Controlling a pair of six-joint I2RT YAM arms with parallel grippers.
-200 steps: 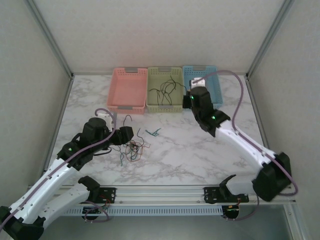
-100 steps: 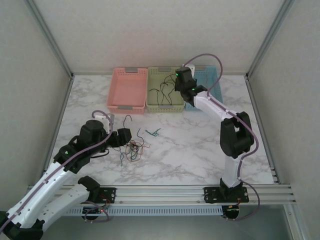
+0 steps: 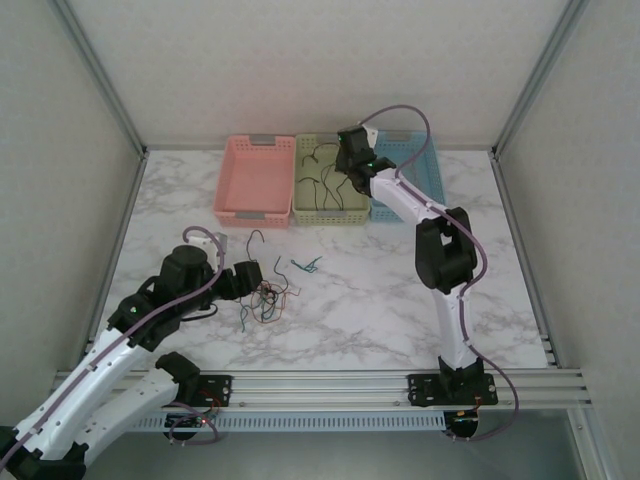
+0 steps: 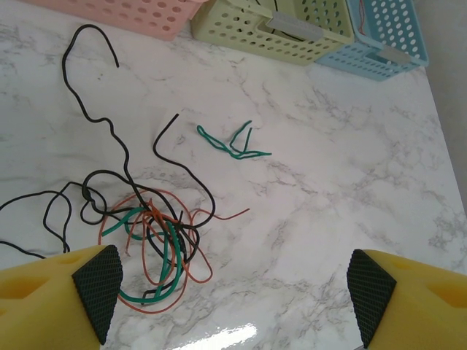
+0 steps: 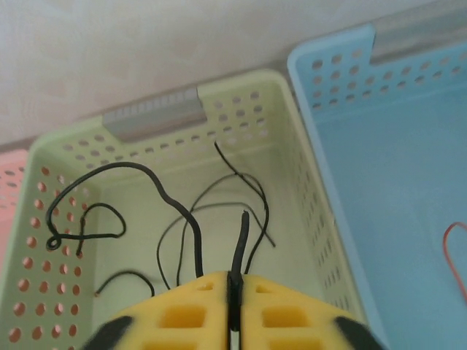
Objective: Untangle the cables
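While the right tool (image 5: 232, 281) clamps a black wire (image 5: 241, 240) over the green basket (image 5: 146, 117), the left tool (image 4: 233, 284) gapes above the tangled cables (image 4: 157, 233) toward the desk's (image 4: 328, 182) near-left corner; depositing step, release judged next.

Clump: thin black, red and green wires (image 4: 157, 226) knotted in loops, flat on the marble tabletop (image 4: 328, 219); a long black strand (image 4: 91, 27) curls away.
Stray: short kinked green wire (image 4: 233, 149), apart, beyond the clump.
Sorted: curly black wires (image 5: 117, 165) loose in the pale green perforated plastic basket (image 5: 306, 146).
Held: single black wire (image 5: 241, 237), upright, pinched by the right gripper (image 5: 232, 281).
Red: thin red wire (image 5: 449, 244) in the light blue basket (image 5: 350, 80).
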